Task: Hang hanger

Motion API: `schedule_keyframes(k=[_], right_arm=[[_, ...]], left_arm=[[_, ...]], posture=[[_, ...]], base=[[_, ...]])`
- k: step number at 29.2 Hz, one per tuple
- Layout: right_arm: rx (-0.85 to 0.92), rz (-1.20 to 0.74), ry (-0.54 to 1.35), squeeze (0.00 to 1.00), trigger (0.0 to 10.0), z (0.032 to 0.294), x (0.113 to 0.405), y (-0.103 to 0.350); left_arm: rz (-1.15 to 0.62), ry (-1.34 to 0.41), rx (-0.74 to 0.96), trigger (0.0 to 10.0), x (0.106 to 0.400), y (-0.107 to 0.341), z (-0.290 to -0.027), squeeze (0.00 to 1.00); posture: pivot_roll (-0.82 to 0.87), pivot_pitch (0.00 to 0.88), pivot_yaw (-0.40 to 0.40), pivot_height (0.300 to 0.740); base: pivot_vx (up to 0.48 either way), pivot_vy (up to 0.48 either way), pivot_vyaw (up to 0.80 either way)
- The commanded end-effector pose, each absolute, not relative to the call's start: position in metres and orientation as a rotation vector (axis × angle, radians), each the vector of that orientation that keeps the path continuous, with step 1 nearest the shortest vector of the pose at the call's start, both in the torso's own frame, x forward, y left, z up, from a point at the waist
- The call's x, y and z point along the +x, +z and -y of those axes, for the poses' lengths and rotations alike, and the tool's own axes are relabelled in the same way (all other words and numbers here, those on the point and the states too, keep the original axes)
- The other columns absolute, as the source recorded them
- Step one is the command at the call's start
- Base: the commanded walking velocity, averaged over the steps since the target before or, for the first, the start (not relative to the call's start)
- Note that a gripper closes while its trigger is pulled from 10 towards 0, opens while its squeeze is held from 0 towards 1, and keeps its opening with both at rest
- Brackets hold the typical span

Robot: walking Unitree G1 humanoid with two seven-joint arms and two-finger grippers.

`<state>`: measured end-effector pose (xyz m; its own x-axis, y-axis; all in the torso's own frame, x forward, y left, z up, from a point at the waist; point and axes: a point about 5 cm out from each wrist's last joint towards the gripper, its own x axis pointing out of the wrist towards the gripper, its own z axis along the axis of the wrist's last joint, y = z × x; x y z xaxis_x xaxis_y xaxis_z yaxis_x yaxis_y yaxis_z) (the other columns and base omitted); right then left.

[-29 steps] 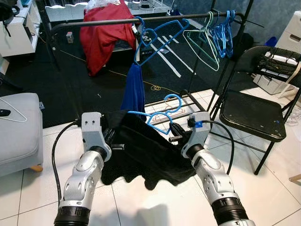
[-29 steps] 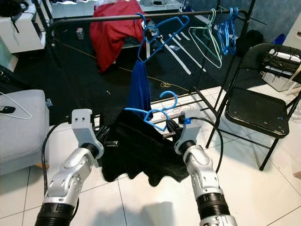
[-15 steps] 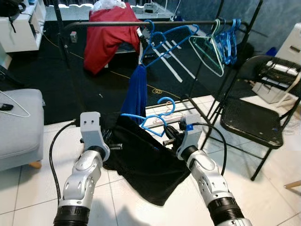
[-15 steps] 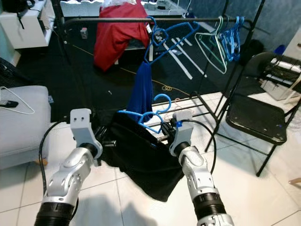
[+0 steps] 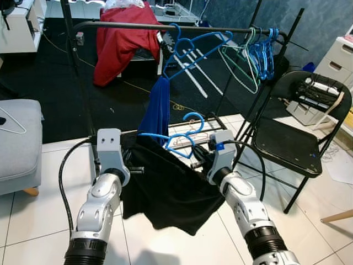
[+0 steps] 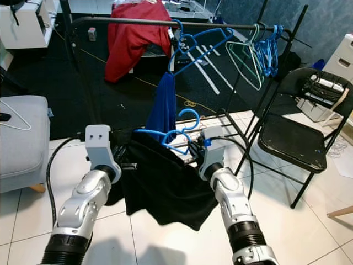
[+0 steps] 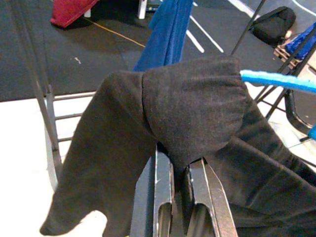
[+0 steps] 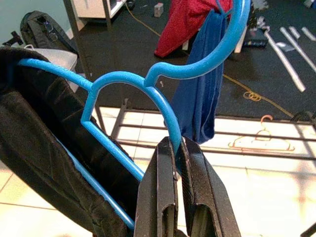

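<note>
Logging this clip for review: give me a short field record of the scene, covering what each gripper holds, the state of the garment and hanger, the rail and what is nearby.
left gripper: jaws shut on the black garment
right gripper: jaws shut on the blue hanger
hanger state: inside the black garment, hook up, below the rail and not yet hung
clothes rail: carries a blue garment on a blue hanger, and empty hangers at the right end
nearby: black folding chair to the right, grey seat to the left
</note>
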<state>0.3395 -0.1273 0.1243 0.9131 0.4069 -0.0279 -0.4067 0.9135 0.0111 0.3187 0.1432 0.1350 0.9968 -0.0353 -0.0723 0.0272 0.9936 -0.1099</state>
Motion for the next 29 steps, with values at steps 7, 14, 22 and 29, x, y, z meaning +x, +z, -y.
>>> schedule_keyframes(k=[7, 14, 22, 29], right_arm=[[0.001, 0.013, 0.39, 0.0, 10.0, 0.136, 0.345, 0.135], [0.128, 0.072, 0.312, 0.0, 10.0, 0.128, 0.339, 0.132], [0.089, 0.021, 0.44, 0.0, 10.0, 0.109, 0.322, 0.119], [-0.062, -0.087, 0.534, 0.0, 10.0, 0.125, 0.3, 0.097]], left_arm=[[-0.085, -0.046, -0.089, 10.0, 0.321, 0.136, -0.142, 0.0], [-0.071, -0.051, -0.014, 10.0, 0.323, 0.152, -0.153, 0.0], [-0.078, -0.017, 0.021, 10.0, 0.33, 0.144, -0.165, 0.0], [0.005, -0.02, 0.089, 10.0, 0.36, 0.174, -0.169, 0.0]], posture=[[-0.01, 0.044, -0.119, 0.74], [0.04, 0.064, -0.087, 0.74], [-0.04, 0.081, -0.07, 0.74], [-0.06, 0.074, -0.084, 0.74]], base=[[0.0, 0.0, 0.0], [0.0, 0.0, 0.0], [0.0, 0.0, 0.0], [0.0, 0.0, 0.0]])
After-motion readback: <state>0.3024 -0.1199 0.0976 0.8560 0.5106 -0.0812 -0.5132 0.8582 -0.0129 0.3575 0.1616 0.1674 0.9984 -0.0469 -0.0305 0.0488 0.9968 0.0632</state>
